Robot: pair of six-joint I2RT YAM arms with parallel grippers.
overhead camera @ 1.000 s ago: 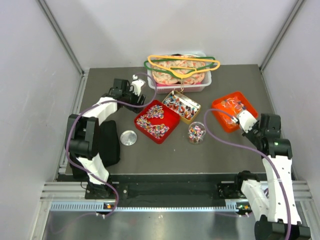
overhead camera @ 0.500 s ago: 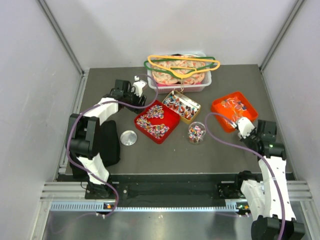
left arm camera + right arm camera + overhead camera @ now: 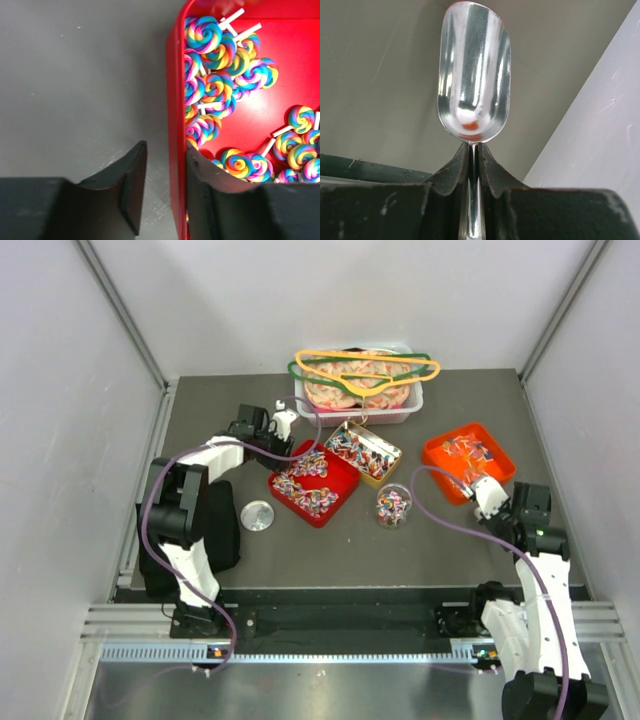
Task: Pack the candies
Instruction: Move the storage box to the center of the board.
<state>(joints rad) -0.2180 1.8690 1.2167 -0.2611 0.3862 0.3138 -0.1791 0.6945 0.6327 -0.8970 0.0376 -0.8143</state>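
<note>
The candies look light, hard and loose (they'd scatter), so I'd scoop rather than pinch. They lie in the red tray, right of the left wrist view. My left gripper straddles its wall, jaws parted. My right gripper pinches an empty scoop.

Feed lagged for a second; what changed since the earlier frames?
The left gripper moved right and nearer, now straddling the red tray wall with narrowing jaws. The right gripper, shut on the scoop, pulled back from the orange tray. Both trays and the candies stayed put.
</note>
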